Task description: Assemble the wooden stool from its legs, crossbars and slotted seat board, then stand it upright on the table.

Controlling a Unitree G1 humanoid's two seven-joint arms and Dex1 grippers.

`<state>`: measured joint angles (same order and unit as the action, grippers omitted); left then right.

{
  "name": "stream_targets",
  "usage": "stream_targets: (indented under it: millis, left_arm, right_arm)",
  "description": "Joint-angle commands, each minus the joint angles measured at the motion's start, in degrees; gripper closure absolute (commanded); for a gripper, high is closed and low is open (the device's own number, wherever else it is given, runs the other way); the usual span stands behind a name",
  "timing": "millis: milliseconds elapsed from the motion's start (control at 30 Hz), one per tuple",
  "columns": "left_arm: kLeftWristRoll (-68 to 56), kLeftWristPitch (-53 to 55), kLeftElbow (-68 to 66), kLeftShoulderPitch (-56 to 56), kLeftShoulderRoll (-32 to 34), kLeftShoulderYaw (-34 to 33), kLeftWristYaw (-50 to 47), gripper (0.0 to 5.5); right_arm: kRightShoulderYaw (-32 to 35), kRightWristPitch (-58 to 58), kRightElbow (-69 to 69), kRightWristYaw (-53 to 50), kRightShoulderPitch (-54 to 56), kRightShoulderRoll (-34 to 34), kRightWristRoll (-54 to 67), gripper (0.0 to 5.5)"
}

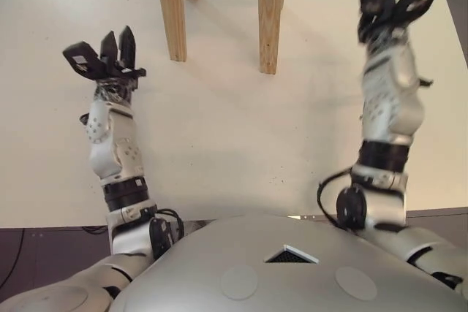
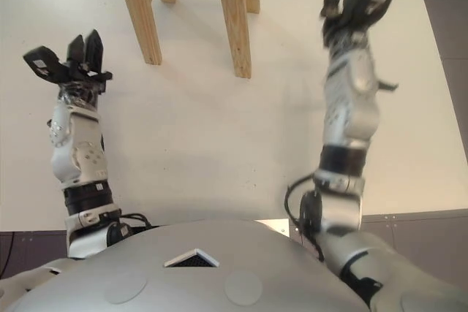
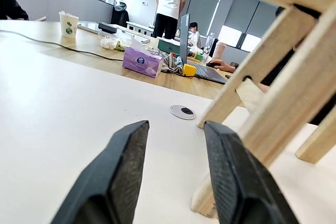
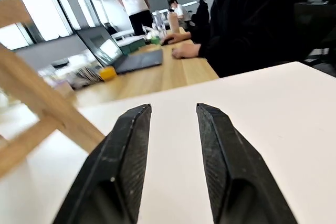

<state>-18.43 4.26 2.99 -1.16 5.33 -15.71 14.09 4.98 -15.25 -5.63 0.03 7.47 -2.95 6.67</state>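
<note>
The wooden stool stands on its legs at the far middle of the white table; its legs rest on the tabletop and its seat is out of frame. In the left wrist view a leg and crossbar rise close ahead. My left gripper hovers open and empty to the left of the stool. Raised at the far right of the stool, my right gripper is also open, holding nothing. Its fingers show an empty gap, with a stool leg off to one side.
The table's near edge runs just in front of me and its right edge lies close to my right gripper. Beyond the table stands a desk with a tissue box, a cup and a laptop.
</note>
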Motion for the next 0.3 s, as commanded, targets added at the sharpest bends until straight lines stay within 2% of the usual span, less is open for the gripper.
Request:
stream_targets:
  millis: [33, 233, 300]
  left_arm:
    - [4.30, -2.71, 1.78, -0.70, -2.60, 4.30, -3.00, 4.09]
    - [7.51, -6.31, 1.25, -1.15, -4.99, 7.51, -5.72, 4.96]
    - [8.17, -7.25, 2.35, -3.37, -6.14, 8.13, -7.14, 5.32]
  right_arm:
    - [-5.60, 1.26, -2.97, -2.20, -4.66, 3.28, -3.55, 4.59]
    - [-6.44, 1.15, -1.75, -0.06, -4.57, 2.09, -2.73, 5.49]
    - [-7.08, 0.28, -2.61, 2.21, -4.48, 0.42, -2.83, 5.50]
